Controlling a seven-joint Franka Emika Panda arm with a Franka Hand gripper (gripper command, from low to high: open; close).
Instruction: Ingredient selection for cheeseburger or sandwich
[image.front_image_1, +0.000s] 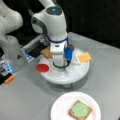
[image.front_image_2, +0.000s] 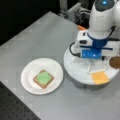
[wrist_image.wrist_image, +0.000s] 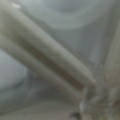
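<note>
toast and green disc plated, gripper down on the round tray

in both front views the sandwich (image.front_image_1: 80, 110) (image.front_image_2: 43, 78), a toast square under a green disc (image.front_image_1: 80, 109) (image.front_image_2: 44, 77), lies on the white plate (image.front_image_1: 58, 107) (image.front_image_2: 27, 75). the gripper (image.front_image_1: 59, 65) (image.front_image_2: 90, 65) is low over the raised tray (image.front_image_1: 75, 75) (image.front_image_2: 75, 71); whether its jaws are clenched, i cannot tell. only a front view shows the red disc (image.front_image_1: 42, 67) and second toast (image.front_image_1: 46, 52); the wrist view is an unreadable pale blur.

Matt grey table (image.front_image_1: 25, 100), glossy arm (image.front_image_1: 53, 22)

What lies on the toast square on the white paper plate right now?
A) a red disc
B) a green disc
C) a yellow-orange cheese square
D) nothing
B: in both front views a green disc covers the toast square on the paper plate, while the red disc remains on the round tray.
</note>
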